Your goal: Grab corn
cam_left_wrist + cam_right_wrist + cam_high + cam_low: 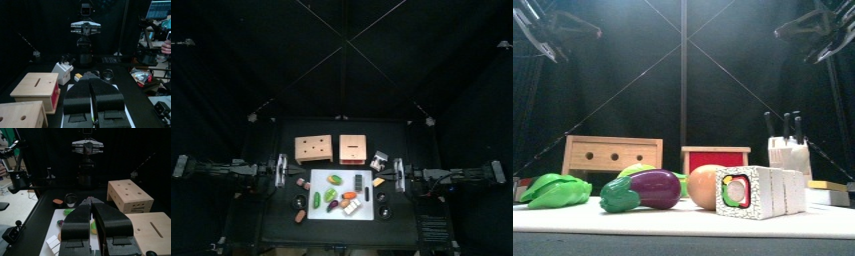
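I can pick out the corn in the top view; it is partly hidden behind the eggplant in the front view. Several toy foods lie on a white mat: a green pepper, a purple eggplant, an orange round piece and a sushi roll. My left gripper hangs above the mat's left edge, and in the left wrist view its jaws are shut with nothing in them. Over the mat's right edge my right gripper is raised; the right wrist view shows it shut and empty.
Two wooden boxes stand behind the mat, with a white knife block to their right. A small yellow block lies at the mat's right end. Black curtains close in the table; beyond them a person's hand shows.
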Robot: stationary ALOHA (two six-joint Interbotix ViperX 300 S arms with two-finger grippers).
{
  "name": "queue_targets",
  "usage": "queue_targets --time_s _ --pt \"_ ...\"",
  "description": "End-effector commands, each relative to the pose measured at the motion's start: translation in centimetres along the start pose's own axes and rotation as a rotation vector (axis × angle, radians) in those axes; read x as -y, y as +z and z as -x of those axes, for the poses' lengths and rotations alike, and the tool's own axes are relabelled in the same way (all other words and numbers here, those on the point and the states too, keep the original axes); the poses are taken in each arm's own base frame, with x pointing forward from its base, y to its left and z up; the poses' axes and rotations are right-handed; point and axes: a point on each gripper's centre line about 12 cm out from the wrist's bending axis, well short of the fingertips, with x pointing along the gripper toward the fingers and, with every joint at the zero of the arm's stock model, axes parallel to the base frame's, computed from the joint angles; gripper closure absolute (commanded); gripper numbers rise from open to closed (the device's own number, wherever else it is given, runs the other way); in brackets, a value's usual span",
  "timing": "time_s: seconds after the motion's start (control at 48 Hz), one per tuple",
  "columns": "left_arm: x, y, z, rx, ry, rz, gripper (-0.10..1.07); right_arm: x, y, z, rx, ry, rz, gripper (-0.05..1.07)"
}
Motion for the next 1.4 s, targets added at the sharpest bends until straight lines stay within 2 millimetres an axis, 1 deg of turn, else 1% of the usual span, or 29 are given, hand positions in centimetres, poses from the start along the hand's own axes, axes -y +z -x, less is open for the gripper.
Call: queue_targets --time_s 0.0,0.062,0.167,0.292,0.5,0.75,0.917,1.042,1.208,1.229,1.375 --pt "0.2 0.1 -0.5 0.006 -0.008 -0.001 1.0 0.0 0.7 -0.8 0.008 -0.001 0.003 1.02" --pt "0.3 -0.3 -0.8 -0.005 -0.014 0.001 1.04 0.0 0.7 -1.3 -0.006 0.004 0.009 1.02" --pt "0.6 -1.2 -1.5 -0.034 -0.027 0.001 1.02 -0.3 0.5 -2.8 -0.044 0.02 0.039 1.01" --pt "0.9 -2.2 -2.4 -0.066 -0.042 0.006 1.01 -0.4 -0.1 -4.8 -0.1 0.029 0.063 1.01" --pt "1.9 -3.8 -3.5 -0.116 -0.077 0.019 1.01 -0.1 -1.5 -7.2 -0.172 0.011 0.002 1.01" --pt "2.6 -6.1 -4.6 -0.203 -0.071 0.086 1.0 0.1 -4.6 -9.8 -0.288 -0.023 -0.078 1.01" --pt "2.6 -6.6 -4.7 -0.218 -0.067 0.096 1.0 0.1 -6.7 -12.2 -0.361 -0.03 -0.089 0.98" --pt "2.6 -6.4 -4.8 -0.207 -0.067 0.098 1.0 0.2 -8.4 -14.0 -0.412 -0.036 -0.089 0.86" --pt "2.6 -6.5 -4.7 -0.209 -0.068 0.096 1.0 0.2 -10.4 -15.9 -0.482 -0.038 -0.089 0.61" --pt "2.6 -6.5 -4.7 -0.207 -0.068 0.096 1.0 0.2 -10.6 -16.3 -0.495 -0.039 -0.09 0.57" --pt "2.6 -6.4 -4.8 -0.207 -0.068 0.094 1.0 0.3 -12.0 -17.3 -0.559 -0.041 -0.091 0.39"
